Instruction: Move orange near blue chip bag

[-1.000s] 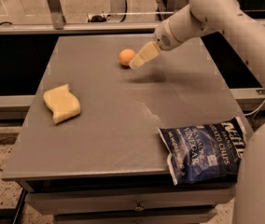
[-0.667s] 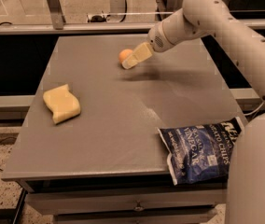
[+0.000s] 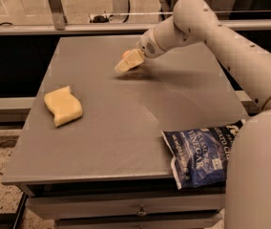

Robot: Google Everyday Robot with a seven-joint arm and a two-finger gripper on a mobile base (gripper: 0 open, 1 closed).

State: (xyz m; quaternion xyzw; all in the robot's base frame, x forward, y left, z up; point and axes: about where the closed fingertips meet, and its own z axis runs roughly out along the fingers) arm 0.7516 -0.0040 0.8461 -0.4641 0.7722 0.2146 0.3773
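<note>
The orange (image 3: 125, 55) lies on the far middle of the grey table (image 3: 126, 123). Only a sliver of it shows, at the top left of my gripper (image 3: 127, 63), which sits right over it at table height and hides most of it. The blue chip bag (image 3: 200, 154) lies flat at the near right corner of the table, far from the orange, with its right end behind my arm.
A pale yellow wavy sponge (image 3: 63, 105) lies on the left side of the table. My white arm (image 3: 231, 46) reaches in from the right, and its base (image 3: 259, 175) fills the near right corner. A rail (image 3: 78, 27) runs behind the table.
My gripper has moved left onto the orange, which showed beside it before and is now mostly covered. The chip bag and the sponge have not moved.
</note>
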